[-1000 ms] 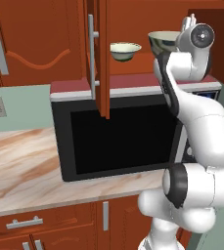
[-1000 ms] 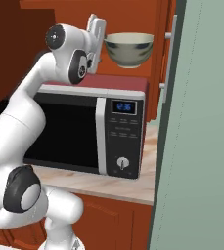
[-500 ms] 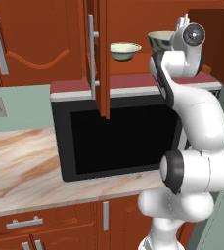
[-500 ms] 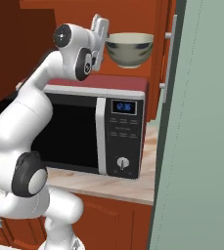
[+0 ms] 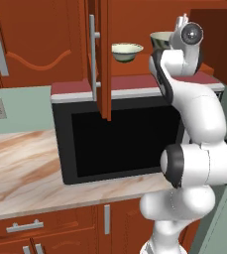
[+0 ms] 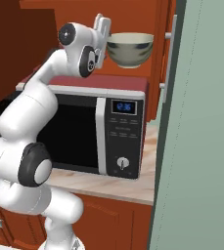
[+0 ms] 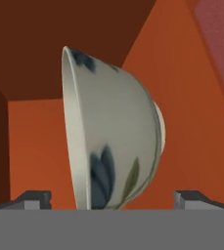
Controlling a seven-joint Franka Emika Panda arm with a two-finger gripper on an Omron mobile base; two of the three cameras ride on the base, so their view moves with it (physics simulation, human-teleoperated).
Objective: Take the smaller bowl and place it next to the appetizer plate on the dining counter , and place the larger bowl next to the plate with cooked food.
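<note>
Larger bowl point(image 7: 114, 136) looms right in front of the claw point(image 7: 113, 199) in the hand view, turned on its side there by the camera's roll, its blue and green floral marks showing and its lower edge cut off at the bottom. The claw's two dark fingertips point(image 7: 33, 199) stand wide apart, one on each side of the bowl, released and gripping nothing; whether they touch the bowl I cannot tell.

From the right base view the claw point(image 6: 101, 30) sits just beside the larger bowl point(image 6: 129, 49), which stands upright in the open cupboard above the microwave point(image 6: 106, 129).

In the left base view the robot's wrist hides most of the larger bowl point(image 5: 159, 39) (only its left part shows). Beyond the claw point(image 5: 183, 22), further along the same shelf, the smaller bowl point(image 5: 127, 51) sits upright, well apart from it, beside the open cupboard door point(image 5: 100, 54).
</note>
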